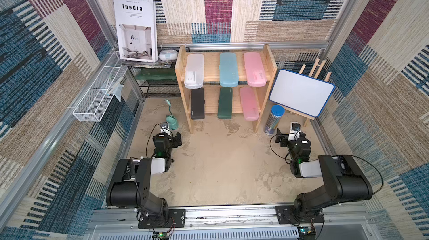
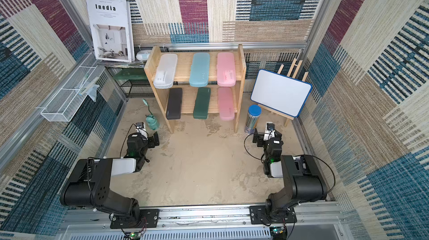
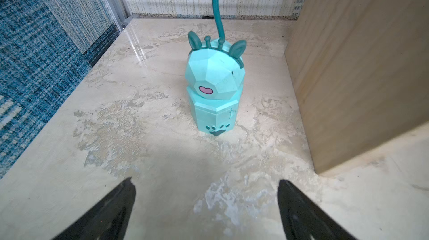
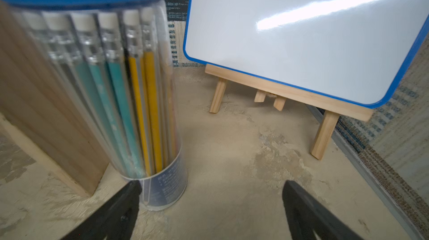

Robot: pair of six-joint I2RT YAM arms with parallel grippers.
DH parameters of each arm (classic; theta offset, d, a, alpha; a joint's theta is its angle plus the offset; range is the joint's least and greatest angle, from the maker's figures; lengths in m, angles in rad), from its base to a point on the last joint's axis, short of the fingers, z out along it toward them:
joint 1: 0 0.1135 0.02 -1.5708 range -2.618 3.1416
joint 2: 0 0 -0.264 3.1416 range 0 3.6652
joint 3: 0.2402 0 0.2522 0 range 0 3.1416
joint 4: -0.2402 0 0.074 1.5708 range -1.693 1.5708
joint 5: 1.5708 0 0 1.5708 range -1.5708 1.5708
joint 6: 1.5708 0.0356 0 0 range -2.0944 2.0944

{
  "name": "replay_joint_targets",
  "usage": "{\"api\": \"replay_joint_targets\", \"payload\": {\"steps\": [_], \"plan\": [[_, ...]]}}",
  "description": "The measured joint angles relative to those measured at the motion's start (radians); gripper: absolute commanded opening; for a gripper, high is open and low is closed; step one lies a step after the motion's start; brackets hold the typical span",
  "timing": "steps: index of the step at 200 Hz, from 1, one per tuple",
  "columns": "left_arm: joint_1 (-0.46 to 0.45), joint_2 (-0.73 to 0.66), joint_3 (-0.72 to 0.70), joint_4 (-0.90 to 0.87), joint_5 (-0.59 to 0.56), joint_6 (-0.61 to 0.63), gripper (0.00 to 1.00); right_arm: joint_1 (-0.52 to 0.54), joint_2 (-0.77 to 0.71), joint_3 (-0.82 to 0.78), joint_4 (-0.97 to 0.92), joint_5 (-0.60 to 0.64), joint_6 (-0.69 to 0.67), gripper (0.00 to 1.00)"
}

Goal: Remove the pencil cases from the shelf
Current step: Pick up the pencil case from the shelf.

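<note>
The wooden shelf (image 1: 270, 64) (image 2: 241, 64) stands at the back of the table. Its upper tier holds a frosted white pencil case (image 1: 194, 71), a light blue one (image 1: 228, 69) and a pink one (image 1: 254, 69). Black (image 1: 197, 103), dark green (image 1: 225, 103) and pink (image 1: 249, 104) cases lie on the lower tier. My left gripper (image 1: 170, 135) (image 3: 206, 182) hovers low by the shelf's left foot, open and empty. My right gripper (image 1: 289, 135) (image 4: 212, 183) is open and empty off the shelf's right foot. Both are well short of the cases.
A teal animal lamp (image 1: 171, 122) (image 3: 214, 87) stands just ahead of the left gripper. A blue-lidded pencil tube (image 1: 275, 120) (image 4: 92, 87) is beside the right gripper's finger. A whiteboard on an easel (image 1: 301, 92), a black mesh rack (image 1: 160, 87) and a white wire basket (image 1: 97, 97) flank the shelf.
</note>
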Motion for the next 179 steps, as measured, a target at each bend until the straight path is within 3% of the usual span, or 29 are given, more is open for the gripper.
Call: {"api": "replay_joint_targets", "payload": {"steps": [126,150,179], "plan": [[0.0,-0.014,0.0,-0.019,0.0,0.0,0.99,-0.005,-0.011,0.002,-0.009,0.0,0.004,0.99],[-0.001,-0.168,0.063,-0.17,-0.042,-0.017,0.99,-0.005,-0.132,0.106,-0.187,0.032,0.012,0.99],[0.002,-0.434,0.025,-0.273,-0.064,-0.165,0.99,0.022,-0.328,0.193,-0.402,0.107,0.038,0.99]]}}
